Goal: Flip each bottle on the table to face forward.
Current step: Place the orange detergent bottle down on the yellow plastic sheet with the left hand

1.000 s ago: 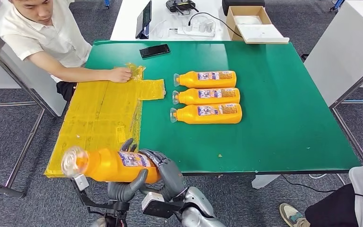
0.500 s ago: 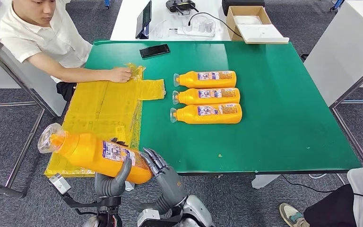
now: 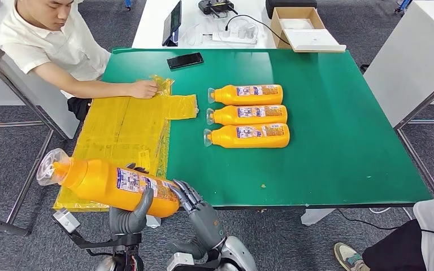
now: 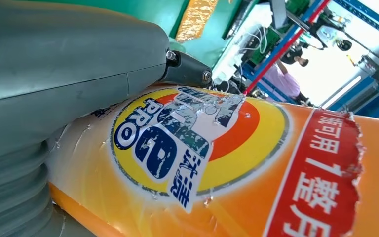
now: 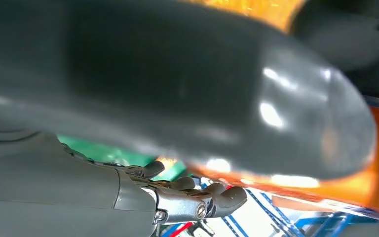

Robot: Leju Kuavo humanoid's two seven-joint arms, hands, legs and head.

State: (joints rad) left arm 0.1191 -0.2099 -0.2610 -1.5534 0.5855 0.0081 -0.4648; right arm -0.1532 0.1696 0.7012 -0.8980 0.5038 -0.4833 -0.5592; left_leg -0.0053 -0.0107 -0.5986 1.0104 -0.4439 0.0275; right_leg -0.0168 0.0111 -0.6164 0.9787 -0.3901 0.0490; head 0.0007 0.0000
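The orange bottle (image 3: 110,185), labelled, clear-capped, lies tilted across the left hand (image 3: 129,217), thumb wrapped around it; the right hand (image 3: 200,217) touches its base, fingers extended.

Three bottles (image 3: 247,115) lie side by side mid-table (image 3: 328,135), caps leftward — plastic sheet (image 3: 125,133) to their left, phone (image 3: 185,60) behind; a fourth bottle (image 3: 108,182) lies across my left hand (image 3: 129,217), before the table's near-left corner.

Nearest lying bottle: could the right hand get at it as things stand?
Probably not yet: the right hand rests against the held bottle that the left hand grips, well short of the nearest lying bottle.
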